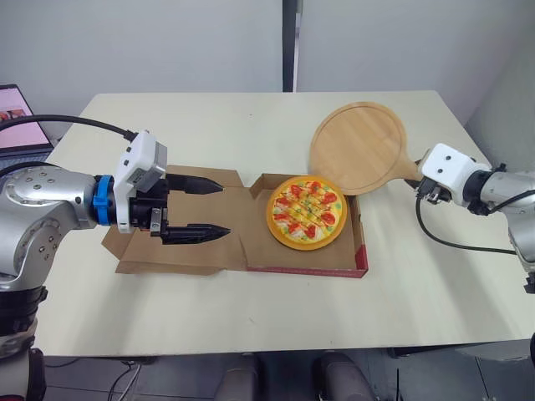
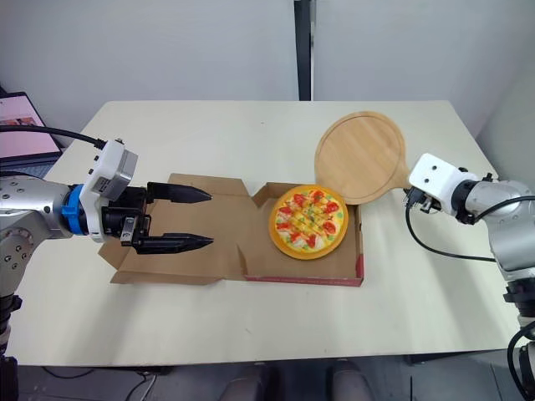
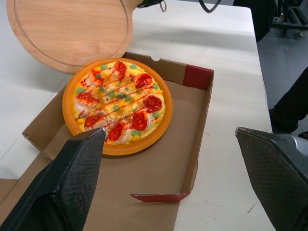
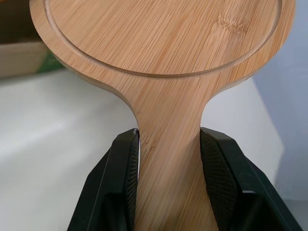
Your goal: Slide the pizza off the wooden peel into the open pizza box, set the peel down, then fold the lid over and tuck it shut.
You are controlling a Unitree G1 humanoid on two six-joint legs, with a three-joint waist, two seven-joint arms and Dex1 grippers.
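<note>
Holds left black two-finger gripper [image 1: 224, 209] level, fingers spread wide, pointing toward the table's [image 1: 251, 113] right edge. Clamps right gripper [image 4: 169, 144] around round wooden peel's [image 4: 159, 38] handle.

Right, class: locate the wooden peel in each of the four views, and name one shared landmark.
Left eye view: peel right of centre, just behind the pizza.
Right eye view: peel in the same spot.
Left wrist view: its disc beyond the pizza.
Right wrist view: its handle gripped by the right gripper.
Landmark: the pizza.
</note>
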